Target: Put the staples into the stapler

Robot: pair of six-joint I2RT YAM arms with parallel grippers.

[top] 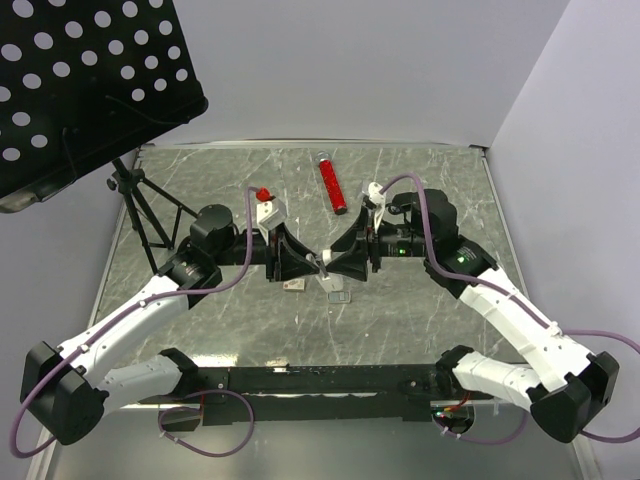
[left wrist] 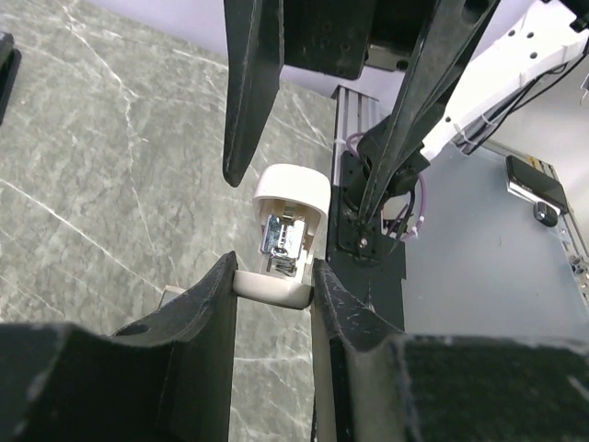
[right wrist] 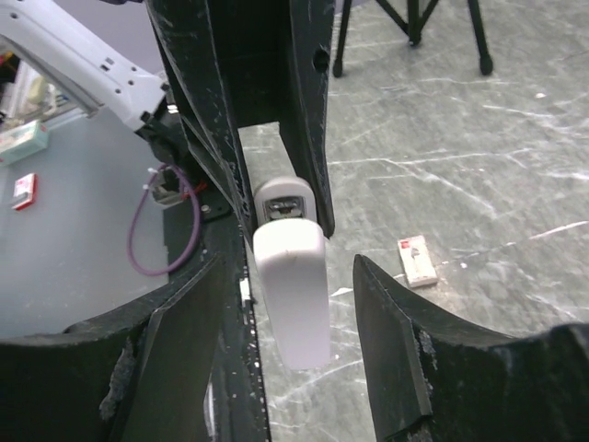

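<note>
The stapler is white and hangs above the table between the two arms. My left gripper is shut on its lower white end, one finger on each side. The stapler is hinged open, with bare metal showing inside. My right gripper stands open around the stapler's other white half, with a clear gap on the right side. From above, the left gripper and right gripper meet tip to tip. A tiny grey strip, apparently the staples, lies on the table just in front of them.
A small beige box piece with a red mark lies on the marble table near the grippers. A red tube lies farther back. A black perforated music stand on a tripod stands at the back left.
</note>
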